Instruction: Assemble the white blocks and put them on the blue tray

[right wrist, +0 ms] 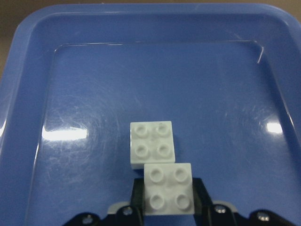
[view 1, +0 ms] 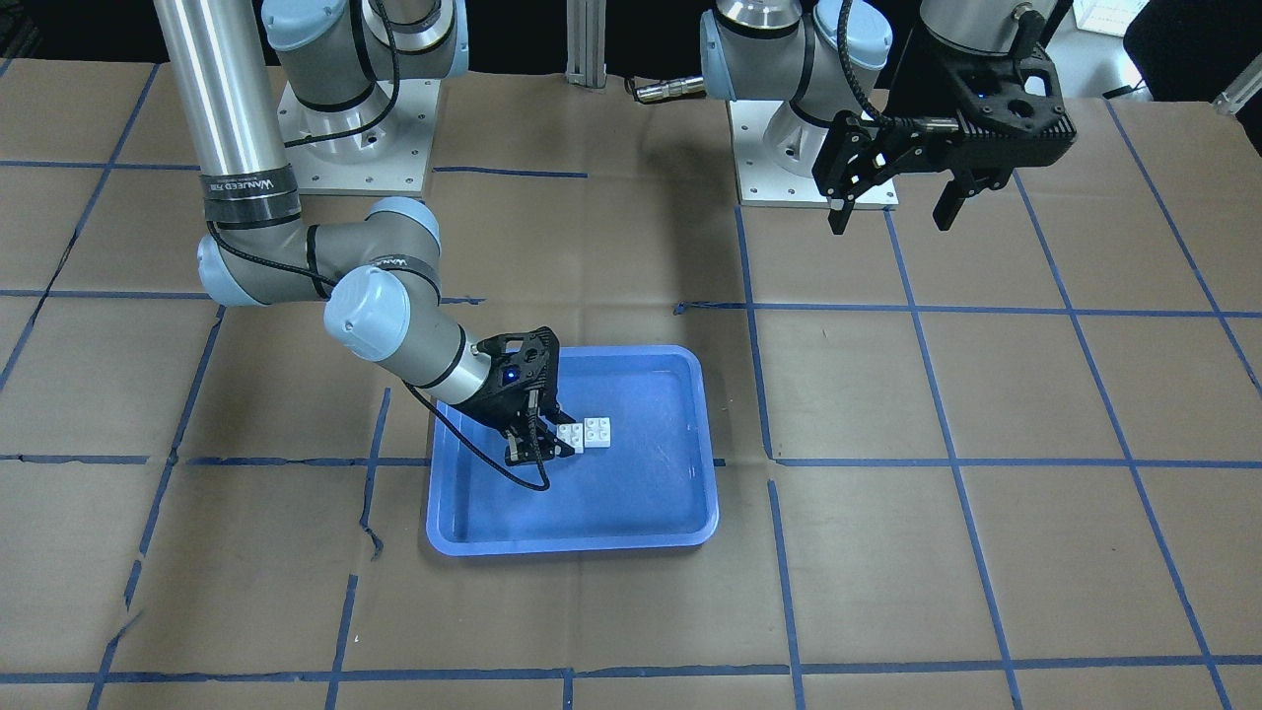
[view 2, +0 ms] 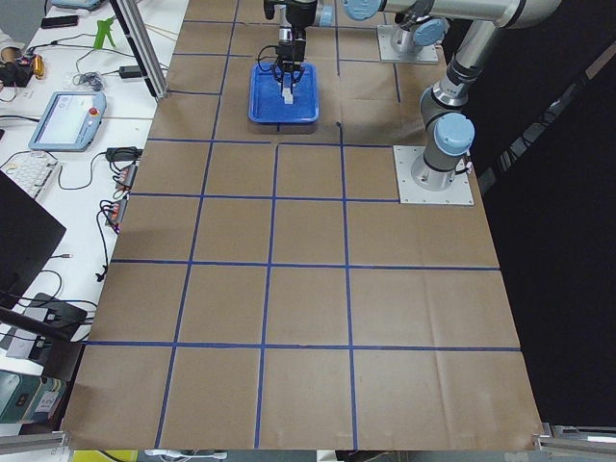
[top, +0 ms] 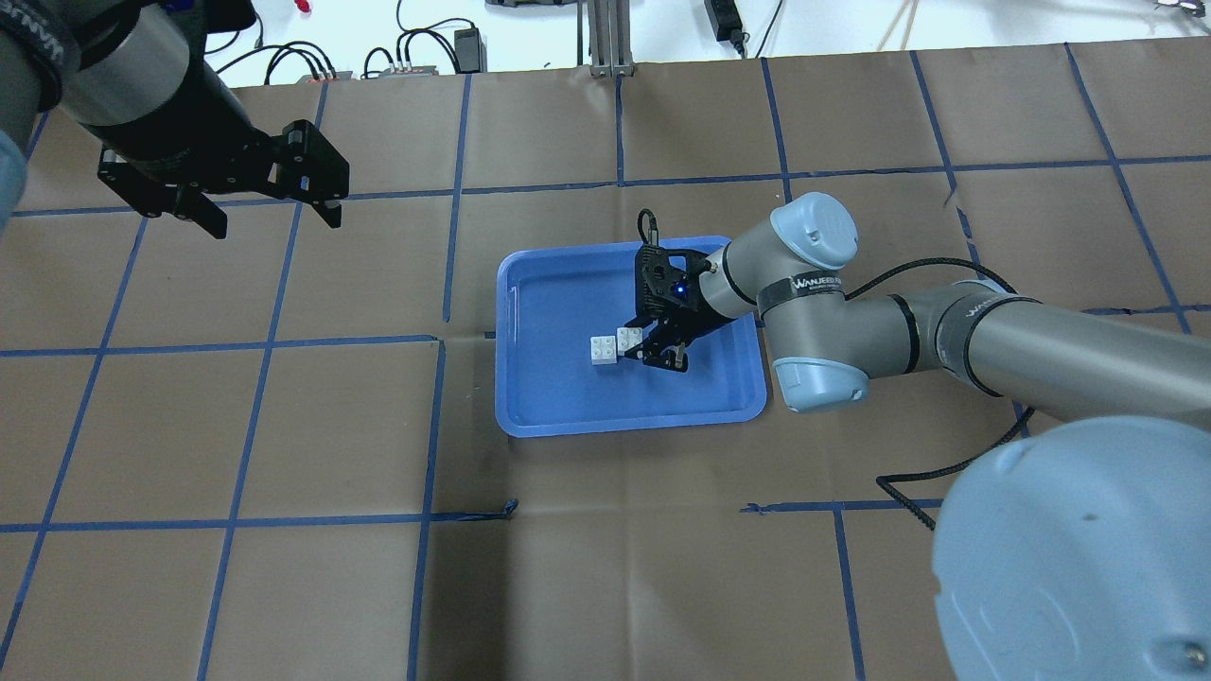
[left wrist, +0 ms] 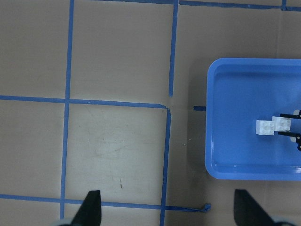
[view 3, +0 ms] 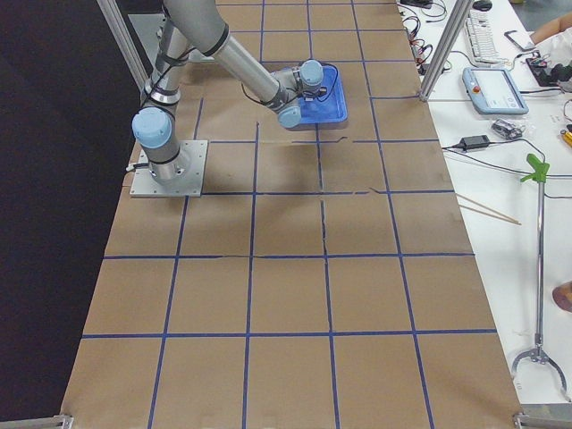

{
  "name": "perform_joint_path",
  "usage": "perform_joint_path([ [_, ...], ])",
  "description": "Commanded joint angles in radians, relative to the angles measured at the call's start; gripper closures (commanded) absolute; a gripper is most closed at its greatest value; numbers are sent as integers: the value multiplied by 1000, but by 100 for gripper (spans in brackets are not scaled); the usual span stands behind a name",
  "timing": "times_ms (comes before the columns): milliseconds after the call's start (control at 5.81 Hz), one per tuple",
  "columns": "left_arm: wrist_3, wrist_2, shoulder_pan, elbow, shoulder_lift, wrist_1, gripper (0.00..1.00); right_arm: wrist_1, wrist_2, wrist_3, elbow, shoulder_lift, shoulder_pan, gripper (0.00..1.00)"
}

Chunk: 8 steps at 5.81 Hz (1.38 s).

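Note:
The blue tray (view 1: 641, 513) lies mid-table and also shows in the overhead view (top: 568, 407). Two white blocks sit in it side by side and touching: one free (right wrist: 151, 149) (top: 601, 348), the other (right wrist: 168, 188) (top: 629, 339) between my right gripper's fingers and overlapping the free block's near edge. My right gripper (view 1: 542, 449) (top: 653, 355) is low in the tray, shut on that block. My left gripper (view 1: 892, 212) (top: 265, 213) is open and empty, raised, far from the tray. The left wrist view shows tray (left wrist: 225, 160) and blocks (left wrist: 273, 126).
The table is brown paper with a blue tape grid (top: 445, 340). My right arm's wrist (top: 814, 312) hangs over the tray's near right side. The arm bases (view 1: 360, 138) stand at the robot's edge. Cables and devices lie beyond the far edge (top: 426, 57).

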Motion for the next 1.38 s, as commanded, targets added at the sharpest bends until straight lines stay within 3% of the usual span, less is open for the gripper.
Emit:
perform_joint_path([
  [0,0,0,0,0,0,-1,1,3,-2,0,2,-1,0,72],
  [1205,0,0,0,0,3,-2,1,5,-2,1,5,-7,15,72],
])
